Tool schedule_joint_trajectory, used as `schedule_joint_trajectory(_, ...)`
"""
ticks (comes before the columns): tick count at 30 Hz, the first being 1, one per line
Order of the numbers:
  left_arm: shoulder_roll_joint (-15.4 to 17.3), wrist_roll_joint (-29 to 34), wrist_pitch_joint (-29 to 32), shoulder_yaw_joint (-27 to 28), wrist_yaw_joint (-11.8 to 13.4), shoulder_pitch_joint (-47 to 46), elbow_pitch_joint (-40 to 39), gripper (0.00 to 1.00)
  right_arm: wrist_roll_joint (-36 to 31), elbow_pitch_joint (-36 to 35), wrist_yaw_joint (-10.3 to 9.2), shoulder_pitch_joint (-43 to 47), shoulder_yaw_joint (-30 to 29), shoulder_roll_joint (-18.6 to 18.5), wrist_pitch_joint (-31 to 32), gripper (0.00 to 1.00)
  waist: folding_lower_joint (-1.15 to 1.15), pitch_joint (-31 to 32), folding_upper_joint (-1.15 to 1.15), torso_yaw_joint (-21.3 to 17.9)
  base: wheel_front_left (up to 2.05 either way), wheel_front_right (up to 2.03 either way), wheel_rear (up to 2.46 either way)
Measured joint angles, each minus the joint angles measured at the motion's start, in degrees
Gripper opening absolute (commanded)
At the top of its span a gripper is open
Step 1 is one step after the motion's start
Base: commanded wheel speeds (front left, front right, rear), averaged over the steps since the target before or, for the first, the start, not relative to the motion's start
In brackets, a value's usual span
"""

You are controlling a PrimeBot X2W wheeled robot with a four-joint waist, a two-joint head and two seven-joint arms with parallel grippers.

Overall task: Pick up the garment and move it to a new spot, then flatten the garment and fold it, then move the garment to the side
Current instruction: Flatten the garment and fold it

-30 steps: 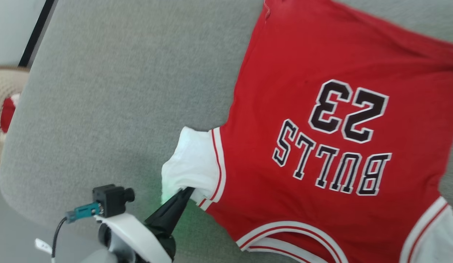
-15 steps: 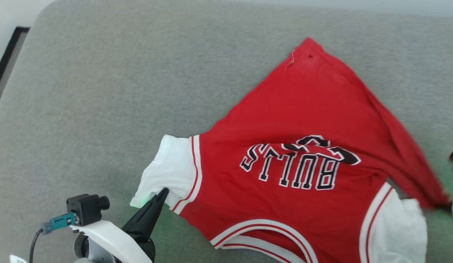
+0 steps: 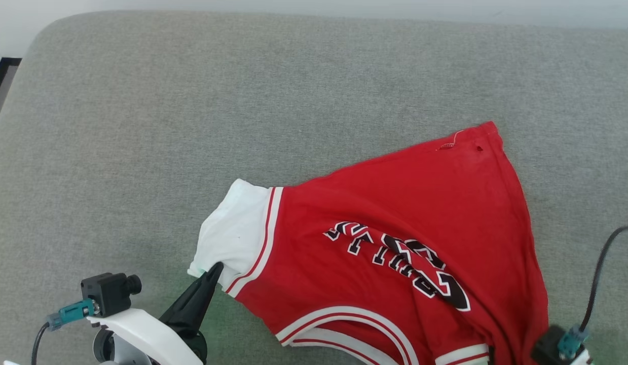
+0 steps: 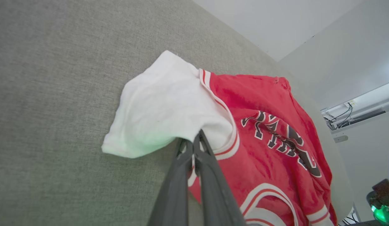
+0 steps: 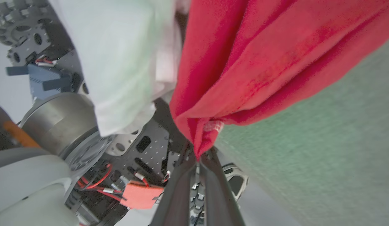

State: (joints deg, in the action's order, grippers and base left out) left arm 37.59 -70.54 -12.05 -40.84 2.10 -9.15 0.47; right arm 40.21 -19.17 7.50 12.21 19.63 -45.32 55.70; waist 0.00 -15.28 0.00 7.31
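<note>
The garment is a red jersey with white sleeves, striped trim and black-and-white lettering, lying crumpled on the grey cushion at the lower right of the head view. My left gripper is shut on the edge of its white sleeve; the left wrist view shows the fingers closed together on the sleeve at the left gripper. My right gripper is shut on a bunched red edge of the garment; its wrist camera block sits at the lower right corner of the head view.
The grey cushion's rounded left edge and far edge border pale wall and floor. In the right wrist view the robot's base with wiring lies below the hanging cloth. A dark cable curves up at the right.
The head camera has swung, shifting the scene. The garment's right side has been drawn toward me and bunched, so the number is folded under and the lettering is creased. Left gripper keeps its hold.
</note>
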Motion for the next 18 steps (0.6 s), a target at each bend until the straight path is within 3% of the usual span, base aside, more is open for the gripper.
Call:
schedule_joint_trajectory(1,0.03,0.0,0.0,0.02,0.0,0.0,-0.07,0.0,-1.16,-1.01,-0.01,-0.31,-0.29,0.02,-0.44,0.56,0.0,0.02,0.0,-0.16,0.0,0.0,0.0)
schedule_joint_trajectory(2,0.03,0.0,0.0,0.03,0.0,0.0,-0.16,0.0,-1.57,-1.83,0.0,-0.65,-1.15,0.43,-0.68,1.0,0.0,0.06,0.0,-0.32,0.0,0.0,0.0)
schedule_joint_trajectory(6,0.23,0.01,-0.01,0.12,0.16,0.01,-0.56,0.0,-0.59,-7.33,0.0,-0.69,-6.08,1.42,0.09,1.0,0.0,0.19,0.0,-0.71,0.0,0.0,0.0)
schedule_joint_trajectory(12,-0.03,0.16,-0.14,-0.03,0.14,0.02,-1.12,0.0,3.47,-15.51,-0.01,-0.94,-20.79,1.57,3.89,1.0,0.0,-0.03,0.0,-0.28,0.0,0.0,0.0)
schedule_joint_trajectory(14,-0.57,0.18,-0.14,-0.25,-0.31,-0.01,-1.25,0.0,3.8,-16.46,0.0,-3.46,-24.95,0.63,4.31,1.0,0.0,-0.3,0.0,0.07,0.0,0.0,0.0)
schedule_joint_trajectory(18,-1.47,0.46,-0.15,-0.66,-0.75,-0.37,-1.14,0.0,3.71,-15.16,-0.01,-11.28,-27.4,-0.4,2.83,1.0,0.0,-1.1,0.0,0.6,0.0,0.0,0.0)
